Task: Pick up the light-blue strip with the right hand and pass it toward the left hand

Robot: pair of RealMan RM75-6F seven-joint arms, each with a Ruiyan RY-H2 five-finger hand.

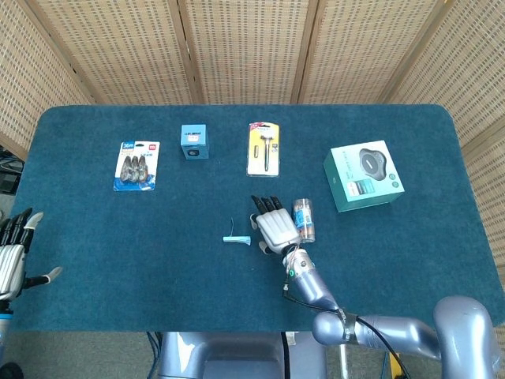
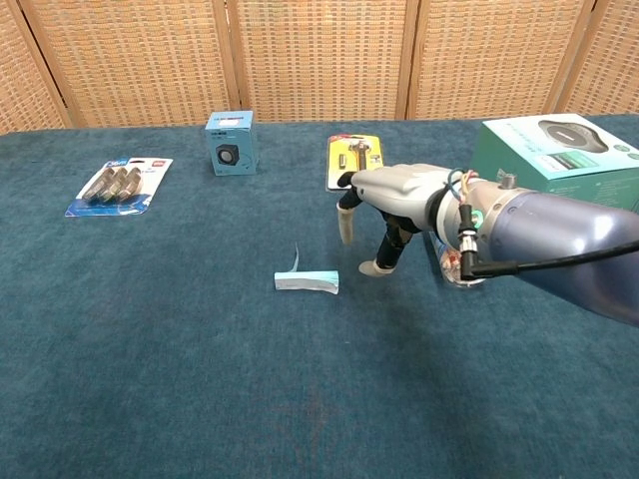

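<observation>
The light-blue strip (image 2: 308,281) lay flat on the blue cloth table (image 1: 95,237), just left of the right hand (image 2: 384,205), whose fingers hung spread and held nothing. The left hand (image 1: 11,257) waited open, well apart. A thin, flat strip could slip a pinch, and the jar (image 1: 304,220) beside might be knocked. Wicker screens (image 1: 237,47) stood behind.

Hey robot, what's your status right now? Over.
Right robot hand open, beside light-blue strip, not touching. Left robot hand open, waiting. Clear jar close alongside right.
</observation>
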